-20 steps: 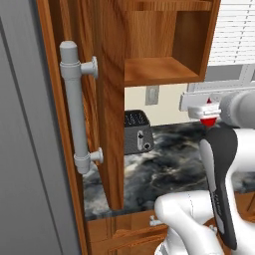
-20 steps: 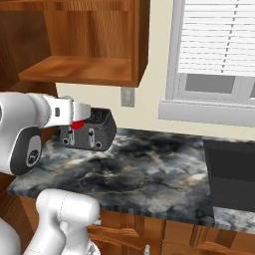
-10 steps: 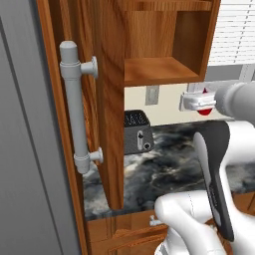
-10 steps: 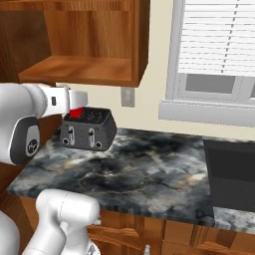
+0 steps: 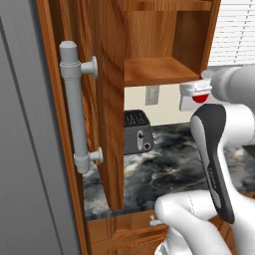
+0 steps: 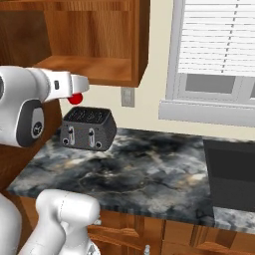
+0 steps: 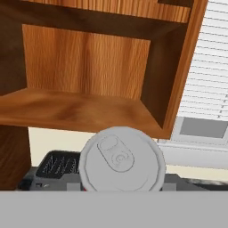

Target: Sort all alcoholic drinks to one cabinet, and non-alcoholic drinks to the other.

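One small red can (image 7: 122, 160) sits gripped in the robot's gripper (image 6: 74, 94), its grey top with the pull tab facing the hand camera and covering the fingertips. From the right base camera, a bit of the can's red body pokes out below the white hand, so the jaws are partly closed around it, grasping it rather than open or fully clenched. The white forearm reaches out roughly level, with the hand held just below and in front of the front edge of the wall cabinet's lower shelf (image 7: 80, 113), which is bare reddish-brown wood. The can is in the air, above the black toaster (image 6: 88, 128) that stands on the dark marbled counter (image 6: 144, 174) under the cabinet. From the left base camera, the cabinet door (image 5: 64, 124) stands swung open to the left of the shelf, its long grey bar handle (image 5: 74, 107) upright on it, and the hand with the red can shows to the right of the shelf's edge. To the right of the cabinet is a window with white blinds (image 6: 219, 40).
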You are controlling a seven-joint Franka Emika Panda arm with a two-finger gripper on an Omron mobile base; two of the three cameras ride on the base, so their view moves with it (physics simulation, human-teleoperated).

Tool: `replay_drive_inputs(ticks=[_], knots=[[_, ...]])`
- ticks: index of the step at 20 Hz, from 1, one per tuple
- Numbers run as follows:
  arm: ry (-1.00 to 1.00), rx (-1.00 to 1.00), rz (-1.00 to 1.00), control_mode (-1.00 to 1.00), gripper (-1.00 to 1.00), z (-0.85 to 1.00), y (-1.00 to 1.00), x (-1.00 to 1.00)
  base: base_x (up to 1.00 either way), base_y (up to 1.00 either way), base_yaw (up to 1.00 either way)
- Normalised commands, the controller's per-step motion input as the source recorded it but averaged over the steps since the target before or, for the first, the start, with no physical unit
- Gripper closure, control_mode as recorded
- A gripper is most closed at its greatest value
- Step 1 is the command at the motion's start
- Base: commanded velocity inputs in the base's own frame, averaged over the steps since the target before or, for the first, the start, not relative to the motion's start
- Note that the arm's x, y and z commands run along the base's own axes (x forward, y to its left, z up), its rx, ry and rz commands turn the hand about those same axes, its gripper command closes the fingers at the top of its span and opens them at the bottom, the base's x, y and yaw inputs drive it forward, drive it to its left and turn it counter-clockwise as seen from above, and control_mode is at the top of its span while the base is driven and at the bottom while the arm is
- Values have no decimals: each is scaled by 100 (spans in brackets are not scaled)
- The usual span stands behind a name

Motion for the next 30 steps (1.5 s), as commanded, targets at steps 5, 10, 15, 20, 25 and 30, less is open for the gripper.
replay_drive_inputs(ticks=[5, 10, 15, 20, 25, 30], knots=[[-1, 0, 3, -100, 100, 19, 2, 21, 0, 0, 0], [-5, 0, 1, -100, 100, 14, 1, 28, 0, 0, 0], [-3, 0, 0, -100, 100, 2, 0, 36, 0, 0, 0], [-1, 0, 0, -100, 100, 0, 0, 43, 0, 0, 0], [0, 0, 0, -100, 100, 0, 0, 47, 0, 0, 0], [1, 0, 0, -100, 100, 0, 0, 48, 0, 0, 0]])
